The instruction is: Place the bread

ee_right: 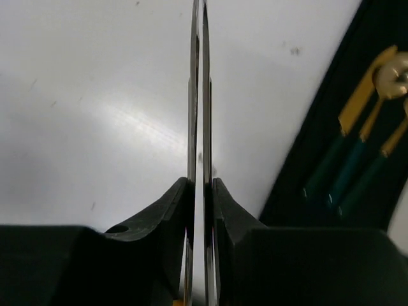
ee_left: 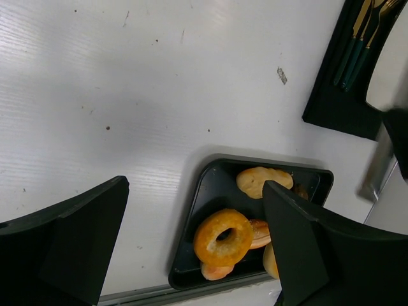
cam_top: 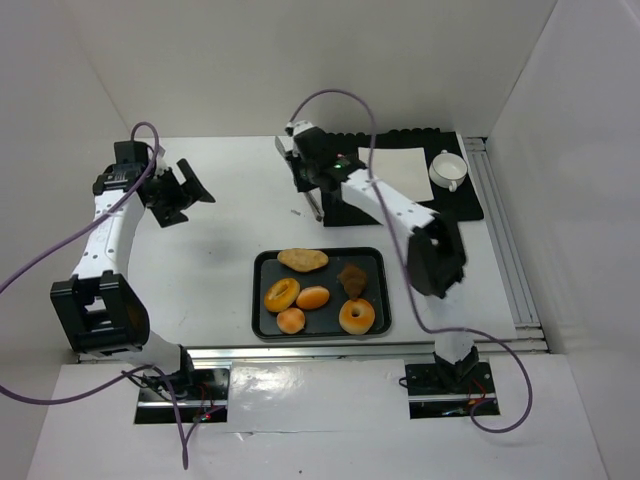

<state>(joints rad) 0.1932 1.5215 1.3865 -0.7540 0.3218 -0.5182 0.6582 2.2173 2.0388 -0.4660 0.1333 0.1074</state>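
Observation:
The bread, a glossy golden-orange oval roll, lies in the middle of the black tray. In the left wrist view it is half hidden behind a ring donut. My left gripper is open and empty above the bare table, up and left of the tray; its jaws stand wide apart. My right gripper is shut on metal tongs that point down at the table just beyond the tray's far edge. In the right wrist view the gripper pinches the two thin blades.
The tray also holds a long pale bread, a brown piece, two ring donuts and a small round bun. A black mat at the back right carries a white napkin, a cup and teal-handled cutlery.

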